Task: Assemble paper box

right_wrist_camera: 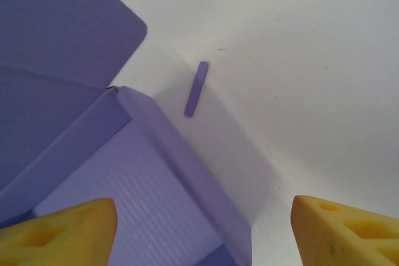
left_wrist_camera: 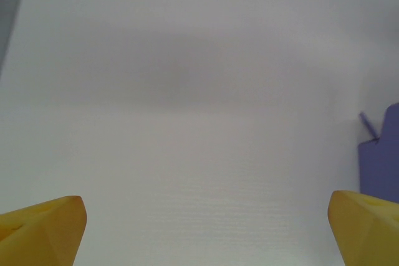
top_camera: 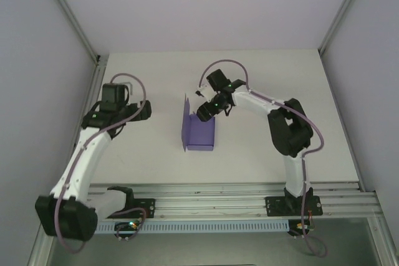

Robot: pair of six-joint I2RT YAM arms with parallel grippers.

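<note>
The purple paper box lies in the middle of the table, partly folded, with one tall flap standing at its left side. My right gripper hovers over the box's far right corner. In the right wrist view its yellow fingers are open and straddle a raised side wall without touching it. A thin purple strip shows just beyond that wall. My left gripper is open with nothing between its fingertips, well left of the box, whose edge shows at the right of the left wrist view.
The white table is bounded by grey walls at the back and sides. A metal rail carrying both arm bases runs along the near edge. The right arm's elbow stands to the right of the box.
</note>
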